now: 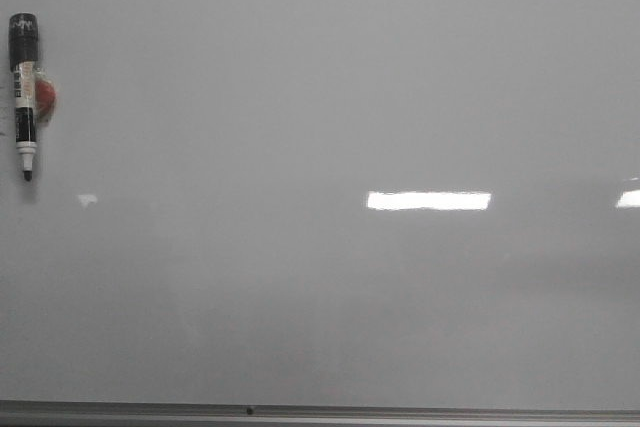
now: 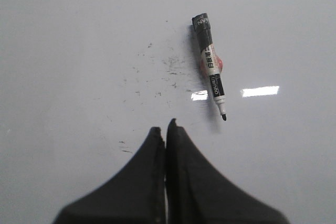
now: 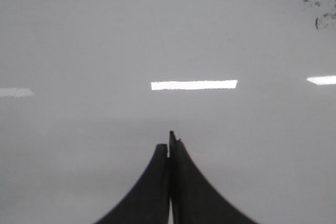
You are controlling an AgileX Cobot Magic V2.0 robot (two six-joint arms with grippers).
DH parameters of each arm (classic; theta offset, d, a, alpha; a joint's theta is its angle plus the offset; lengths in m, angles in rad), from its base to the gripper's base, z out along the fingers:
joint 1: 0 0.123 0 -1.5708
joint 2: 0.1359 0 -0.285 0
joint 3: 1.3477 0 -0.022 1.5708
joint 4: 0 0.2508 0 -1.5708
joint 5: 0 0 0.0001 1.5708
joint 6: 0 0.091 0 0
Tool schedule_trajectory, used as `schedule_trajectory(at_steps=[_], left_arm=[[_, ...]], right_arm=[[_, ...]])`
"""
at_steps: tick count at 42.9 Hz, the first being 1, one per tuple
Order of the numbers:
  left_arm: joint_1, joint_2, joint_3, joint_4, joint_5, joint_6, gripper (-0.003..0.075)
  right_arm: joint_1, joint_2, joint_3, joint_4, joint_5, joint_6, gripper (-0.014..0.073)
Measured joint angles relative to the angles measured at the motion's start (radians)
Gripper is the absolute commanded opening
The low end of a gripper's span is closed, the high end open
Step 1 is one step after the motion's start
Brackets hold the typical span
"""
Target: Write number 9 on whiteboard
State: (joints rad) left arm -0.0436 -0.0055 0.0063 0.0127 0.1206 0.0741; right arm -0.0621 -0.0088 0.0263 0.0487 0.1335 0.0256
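The whiteboard (image 1: 330, 97) fills the front view, glossy white-grey, with a thin metal frame edge (image 1: 320, 413) along its near side. No number 9 shows on it. A black-and-white marker (image 1: 24, 95) lies uncapped on the board at the far left, tip toward the near side; it also shows in the left wrist view (image 2: 211, 64). My left gripper (image 2: 165, 125) is shut and empty, hovering over the board a little short of the marker's tip. My right gripper (image 3: 169, 139) is shut and empty over bare board. Neither gripper shows in the front view.
Faint black smudge marks (image 2: 163, 72) speckle the board beside the marker, and more smudges (image 3: 319, 4) show in the right wrist view. Bright reflected light patches (image 1: 428, 200) lie across the board.
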Motion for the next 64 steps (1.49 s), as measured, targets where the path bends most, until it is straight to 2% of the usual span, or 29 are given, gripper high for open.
schedule_trajectory(at_steps=[6,10,16,22,29,32,36,41,44,46,55,64], left_arm=[[0.0,0.0,0.0,-0.048,-0.075,0.0,-0.0019],[0.0,0.0,-0.028,-0.072,-0.106,0.0,-0.0019],[0.0,0.008,-0.182,-0.078,-0.01,0.0,-0.0019],[0.0,0.13,-0.341,-0.078,0.145,0.014,-0.0019],[0.0,0.285,-0.414,-0.078,0.214,0.027,-0.0018],[0.0,0.321,-0.416,-0.08,0.226,0.029,-0.0007],[0.0,0.342,-0.416,-0.087,0.24,0.029,0.0106],[0.0,0.342,-0.416,-0.096,0.238,0.029,0.0386],[0.0,0.342,-0.416,-0.098,0.238,0.029,0.051],[0.0,0.342,-0.416,-0.098,0.238,0.029,0.0554],[-0.008,0.373,-0.417,-0.148,0.236,0.047,0.0566],[-0.11,0.61,-0.419,-0.292,0.18,0.117,0.0566]], right_arm=[[0.0,0.0,0.0,0.0,-0.042,0.0,-0.0106],[0.0,0.0,-0.034,0.0,-0.004,0.0,-0.0106],[0.0,0.0,-0.207,0.0,0.139,0.0,-0.0097],[0.0,0.089,-0.379,0.011,0.274,0.0,-0.0097],[0.0,0.226,-0.475,0.019,0.319,0.0,-0.0093],[0.0,0.259,-0.481,0.019,0.324,0.0,-0.006],[0.0,0.279,-0.481,0.026,0.339,0.0,0.0089],[0.0,0.28,-0.481,0.027,0.339,0.0,0.0375],[0.0,0.28,-0.481,0.027,0.339,0.0,0.0469],[0.0,0.28,-0.481,0.027,0.339,0.0,0.0514],[0.0,0.28,-0.481,0.031,0.339,0.0,0.0521],[0.0,0.28,-0.481,0.033,0.339,0.0,0.0521]])
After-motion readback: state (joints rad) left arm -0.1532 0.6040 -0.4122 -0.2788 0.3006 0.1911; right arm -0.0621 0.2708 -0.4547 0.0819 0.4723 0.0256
